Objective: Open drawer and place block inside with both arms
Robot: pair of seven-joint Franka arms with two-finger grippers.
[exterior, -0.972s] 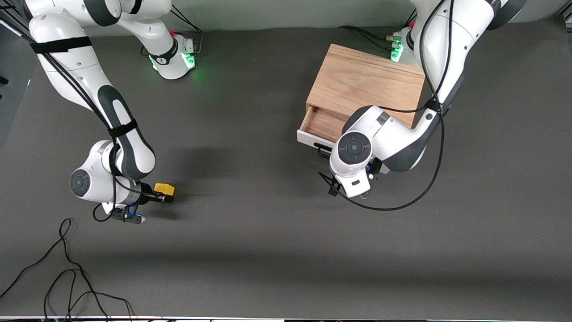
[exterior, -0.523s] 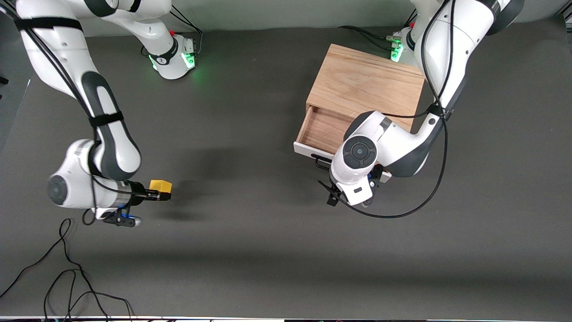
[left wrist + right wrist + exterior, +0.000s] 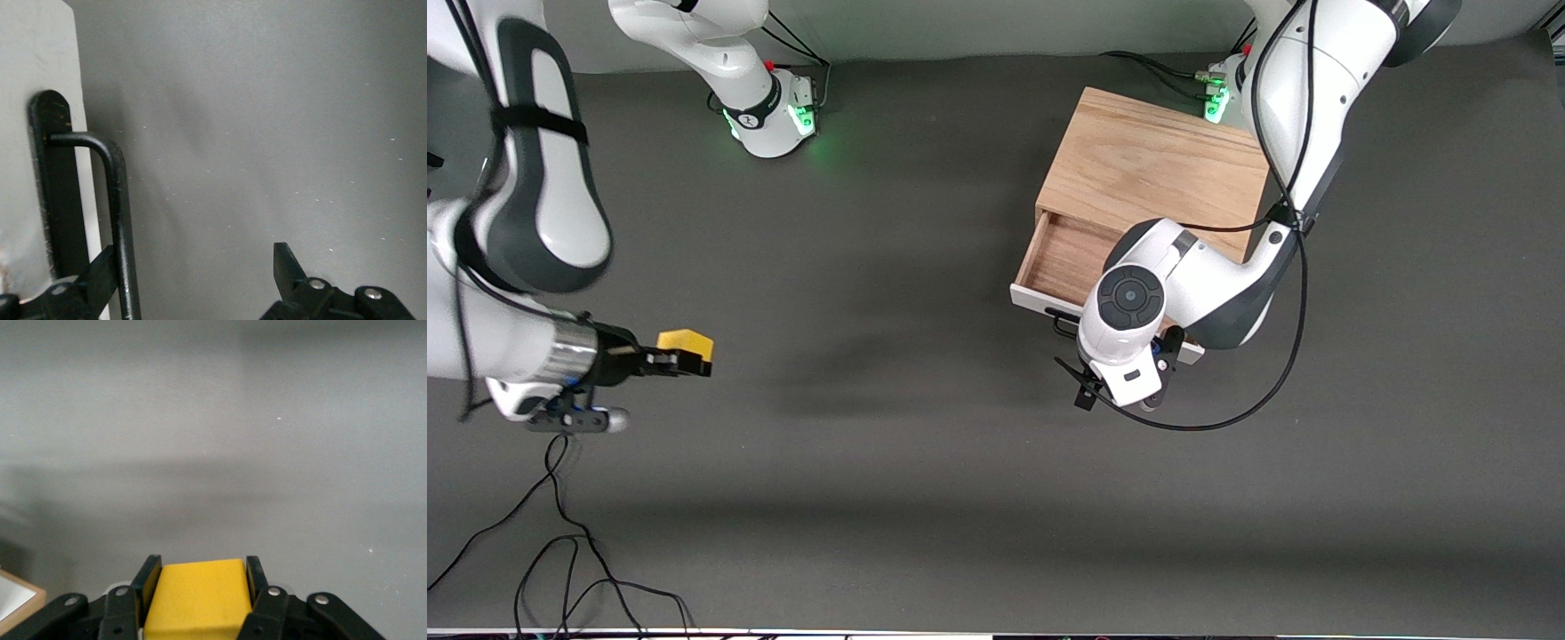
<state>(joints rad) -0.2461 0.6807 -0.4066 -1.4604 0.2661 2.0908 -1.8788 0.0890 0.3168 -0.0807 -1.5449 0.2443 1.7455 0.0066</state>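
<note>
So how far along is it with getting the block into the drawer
Done: the drawer is pulled partly out of the wooden box, its inside showing. In hand: the right gripper holds the yellow block in the air over the table's right-arm end. The left gripper is open at the drawer's black handle, one finger tucked between bar and panel. Left: carry the block over and set it inside the drawer.

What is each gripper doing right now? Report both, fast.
Left gripper: open, fingers on either side of the drawer's handle.
Right gripper: shut on the yellow block, up over the table.
</note>
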